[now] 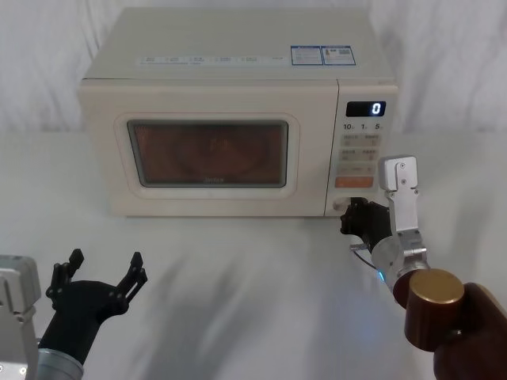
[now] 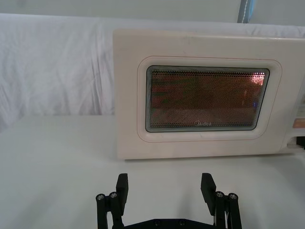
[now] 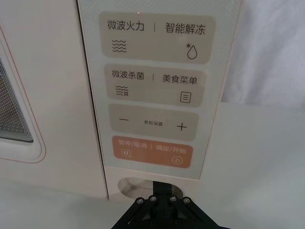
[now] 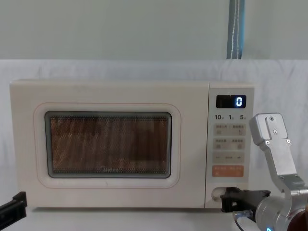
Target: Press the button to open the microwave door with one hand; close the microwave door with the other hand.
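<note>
The cream microwave door (image 1: 207, 153) with its dark window sits flush with the oven front, and the inside glows orange (image 2: 205, 98) (image 4: 108, 144). The oval button (image 3: 127, 184) is at the foot of the control panel, below the orange key. My right gripper (image 1: 348, 214), on a grey metal link, is shut, and its tip is against the button (image 4: 214, 192); the fingers (image 3: 159, 200) cover most of the button. My left gripper (image 1: 105, 261) hovers open over the table, in front of the oven's left side and well short of the door (image 2: 165, 183).
The oven stands on a white cloth-covered table (image 1: 253, 269) with a white backdrop behind. Its display (image 4: 231, 101) reads 0. An orange key (image 3: 151, 151) lies just above the button. My right arm's brown wrist link (image 1: 436, 309) fills the lower right corner.
</note>
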